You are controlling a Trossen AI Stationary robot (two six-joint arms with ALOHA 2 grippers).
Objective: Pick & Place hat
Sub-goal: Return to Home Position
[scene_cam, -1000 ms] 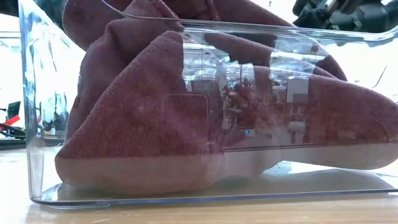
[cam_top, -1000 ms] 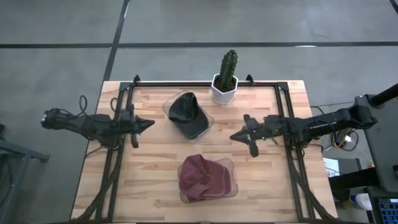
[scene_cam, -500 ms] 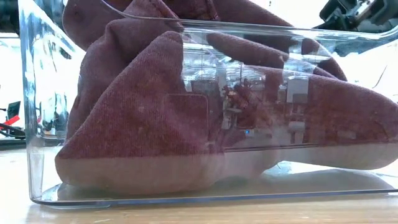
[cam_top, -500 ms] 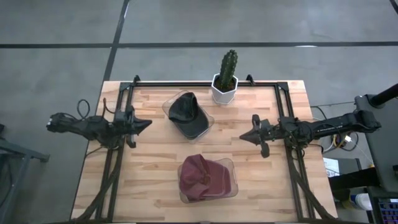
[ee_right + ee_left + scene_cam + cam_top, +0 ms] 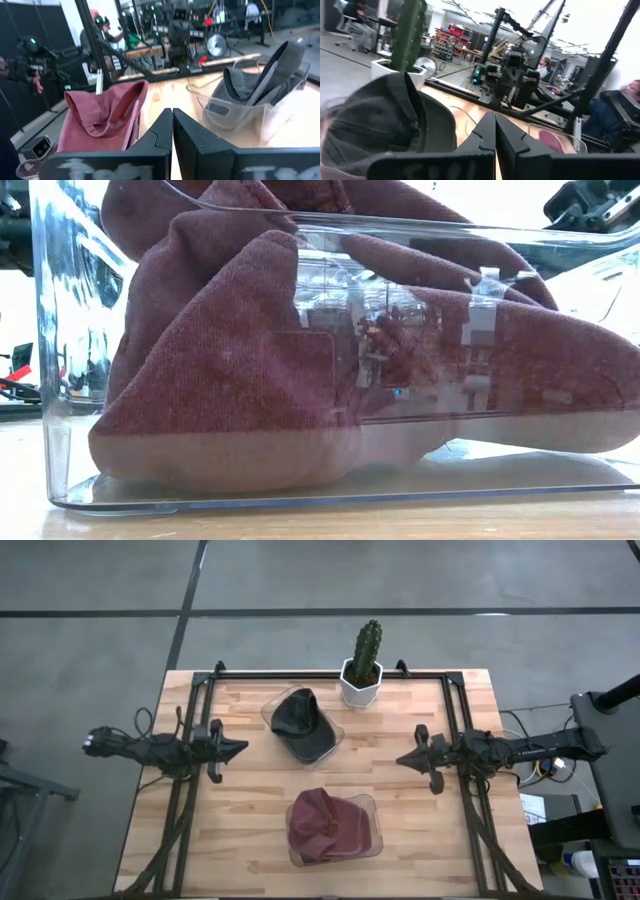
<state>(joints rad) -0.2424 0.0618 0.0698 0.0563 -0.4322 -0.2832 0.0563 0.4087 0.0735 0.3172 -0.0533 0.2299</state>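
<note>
Retreat is all that remains. At 9 o'clock the left gripper (image 5: 241, 747), fingers pressed together on nothing, should pull back level. The black cap (image 5: 303, 722) lies in the top bin (image 5: 338, 730) at 12 o'clock, the red cap (image 5: 328, 825) in the bottom bin (image 5: 374, 803) at 6. At 3 o'clock the right gripper (image 5: 403, 759), equally closed and empty, has drawn farther outward than half a second ago. The left has barely shifted.
</note>
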